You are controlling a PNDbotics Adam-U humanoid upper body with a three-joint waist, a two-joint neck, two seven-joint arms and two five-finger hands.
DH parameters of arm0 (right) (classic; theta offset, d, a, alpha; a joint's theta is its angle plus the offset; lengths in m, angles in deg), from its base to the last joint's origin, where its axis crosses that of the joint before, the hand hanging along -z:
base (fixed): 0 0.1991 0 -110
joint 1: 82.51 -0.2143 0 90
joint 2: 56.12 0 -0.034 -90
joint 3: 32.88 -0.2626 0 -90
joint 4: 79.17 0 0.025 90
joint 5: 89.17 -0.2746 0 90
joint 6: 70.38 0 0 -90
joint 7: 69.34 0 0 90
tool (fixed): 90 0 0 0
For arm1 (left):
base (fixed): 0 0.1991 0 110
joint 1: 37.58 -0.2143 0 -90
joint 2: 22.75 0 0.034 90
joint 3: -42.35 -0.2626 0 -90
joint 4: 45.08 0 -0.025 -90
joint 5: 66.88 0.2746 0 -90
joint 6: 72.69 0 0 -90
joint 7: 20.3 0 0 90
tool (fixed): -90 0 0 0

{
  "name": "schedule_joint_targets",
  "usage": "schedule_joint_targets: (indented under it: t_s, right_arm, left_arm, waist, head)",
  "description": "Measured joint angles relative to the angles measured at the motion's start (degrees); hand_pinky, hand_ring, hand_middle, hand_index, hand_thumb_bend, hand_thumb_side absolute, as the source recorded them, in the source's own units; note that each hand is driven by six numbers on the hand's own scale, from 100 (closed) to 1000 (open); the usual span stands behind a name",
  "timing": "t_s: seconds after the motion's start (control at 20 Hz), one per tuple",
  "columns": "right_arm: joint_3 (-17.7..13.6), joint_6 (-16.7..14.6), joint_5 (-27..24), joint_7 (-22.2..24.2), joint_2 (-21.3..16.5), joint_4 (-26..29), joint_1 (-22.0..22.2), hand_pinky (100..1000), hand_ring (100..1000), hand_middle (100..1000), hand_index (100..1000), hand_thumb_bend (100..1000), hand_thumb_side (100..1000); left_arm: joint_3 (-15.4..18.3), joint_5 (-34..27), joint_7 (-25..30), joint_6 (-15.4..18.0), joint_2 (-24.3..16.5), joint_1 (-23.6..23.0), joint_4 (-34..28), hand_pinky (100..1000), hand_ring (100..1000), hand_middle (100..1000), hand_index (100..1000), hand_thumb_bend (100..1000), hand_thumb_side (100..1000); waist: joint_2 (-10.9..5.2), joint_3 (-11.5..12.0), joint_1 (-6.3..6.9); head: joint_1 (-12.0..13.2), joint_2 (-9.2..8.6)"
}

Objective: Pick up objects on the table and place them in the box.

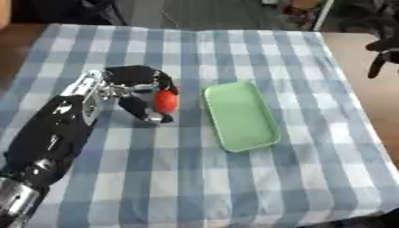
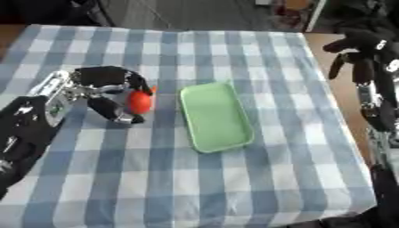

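A small red-orange object sits on the checked cloth just left of a shallow green tray. My left hand is curled round it, fingers on the far side and thumb on the near side, touching it on both sides. My right hand hangs at the table's right edge, well away from the tray, with its fingers reaching out sideways and nothing in them. The tray holds nothing.
A blue-and-white checked cloth covers the table. Bare brown tabletop shows along the right side. Dark clutter and a floor lie beyond the far edge.
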Motion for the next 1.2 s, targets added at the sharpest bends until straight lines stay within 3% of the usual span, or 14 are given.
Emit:
schedule_joint_targets:
  t_s: [0.15, 0.45, 0.55, 0.65, 0.75, 0.8, 0.95, 1.0, 1.2]
  right_arm:
    - [0.0, 0.0, 0.0, 0.0, 0.0, 0.0, 0.0, 322, 675, 614, 843, 100, 681]
    - [0.0, -0.01, -0.01, 0.01, 0.0, -0.01, 0.0, 322, 675, 614, 844, 100, 681]
    - [0.0, -0.03, -0.05, 0.03, 0.0, -0.01, 0.0, 321, 675, 614, 844, 100, 681]
    - [0.0, -0.08, -0.15, 0.08, 0.0, -0.01, 0.0, 321, 675, 614, 844, 100, 681]
    - [0.0, -0.1, -0.16, 0.1, 0.0, -0.01, 0.0, 320, 675, 614, 844, 100, 688]
    - [0.0, -0.1, -0.17, 0.1, 0.0, -0.02, 0.0, 320, 675, 614, 844, 100, 688]
    - [0.0, -0.1, -0.18, 0.1, 0.0, -0.03, 0.0, 320, 675, 614, 844, 100, 689]
    - [0.0, -0.1, -0.18, 0.1, 0.0, -0.03, 0.0, 320, 675, 614, 844, 100, 689]
    - [0.0, -0.1, -0.19, 0.1, 0.0, -0.06, 0.0, 320, 673, 612, 844, 100, 690]
  left_arm:
    - [-0.05, 1.58, -0.71, 0.33, 0.0, 0.0, 0.0, 649, 641, 696, 861, 932, 821]
    - [-0.34, 6.11, -3.94, 0.8, 0.0, 0.0, 0.02, 532, 602, 678, 864, 824, 759]
    - [-0.34, 7.29, -5.1, 0.81, 0.0, 0.0, 0.33, 501, 589, 671, 860, 709, 717]
    - [-0.34, 8.04, -6.08, 0.7, 0.0, 0.0, 0.63, 482, 578, 666, 853, 535, 675]
    - [-0.33, 8.49, -6.96, 0.41, 0.01, 0.0, 0.88, 467, 568, 662, 848, 281, 666]
    - [-0.32, 8.6, -7.39, 0.21, 0.03, 0.0, 1.05, 464, 566, 659, 846, 205, 647]
    - [-0.31, 8.82, -8.65, -0.47, 0.3, -0.05, 1.38, 449, 555, 650, 839, 157, 644]
    - [-0.31, 8.83, -9.07, -0.64, 0.4, -0.08, 1.41, 433, 540, 638, 831, 101, 625]
    - [-0.31, 8.84, -10.23, -1.13, 0.41, -0.11, 1.75, 428, 536, 634, 825, 100, 613]
  waist:
    - [0.0, -0.01, 0.0]
    - [0.0, -0.02, 0.0]
    - [0.0, -0.02, 0.0]
    - [0.0, -0.02, -0.01]
    - [0.0, -0.02, -0.01]
    - [0.0, -0.02, -0.01]
    - [0.0, -0.01, -0.02]
    - [0.01, -0.01, -0.02]
    - [0.01, -0.01, -0.02]
  head:
    - [0.0, 0.0]
    - [0.0, 0.0]
    - [0.0, 0.0]
    - [0.0, 0.0]
    - [0.0, 0.0]
    - [0.0, 0.0]
    - [0.0, 0.0]
    - [0.0, 0.0]
    - [0.0, 0.0]
